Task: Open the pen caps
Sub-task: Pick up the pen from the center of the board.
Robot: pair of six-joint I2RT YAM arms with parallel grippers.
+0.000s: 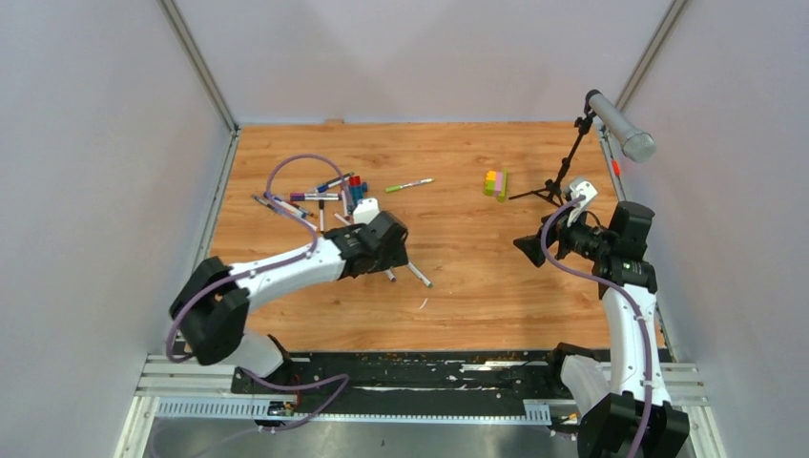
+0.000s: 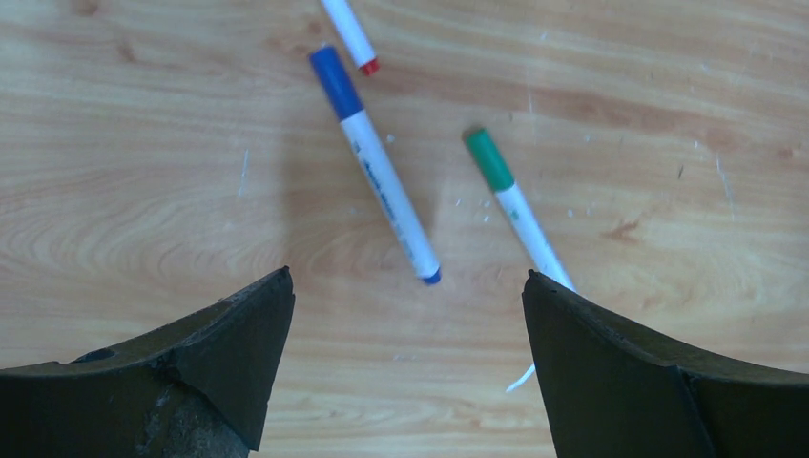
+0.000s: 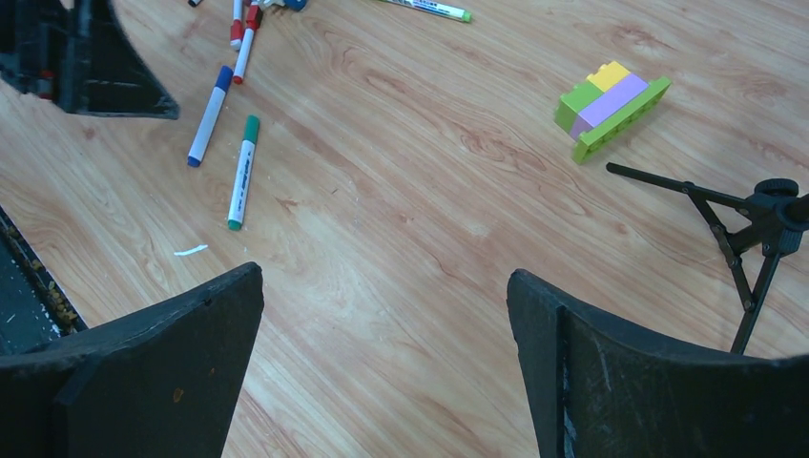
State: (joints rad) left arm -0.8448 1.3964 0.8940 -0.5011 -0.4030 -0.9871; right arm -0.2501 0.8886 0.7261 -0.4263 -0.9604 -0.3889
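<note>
Left wrist view: left hand [image 2: 407, 277] spread apart, empty, over the table [image 2: 143, 191].
Capped blue pen [image 2: 386, 186] at 12 o'clock, green pen [image 2: 523, 218] at 1; light, slick, likely to roll, so grip the barrel, pull the cap [image 2: 336, 81].

Robotics lab: an enclosed test cell.

Boxed in by plain white panels [image 1: 86, 143] on aluminium posts [image 1: 198, 62] at left, rear and right; floored with a wood-grain tabletop [image 1: 458, 277] across the centre (same grain filling both wrist views); fitted with a white robot arm [image 1: 286, 269] at lower left and a second arm [image 1: 625, 320] at lower right, on a slotted metal rail [image 1: 181, 385] along the bottom edge; overlooked by a microphone [image 1: 620, 126] on a black tripod stand [image 1: 563, 176] at upper right.
</note>
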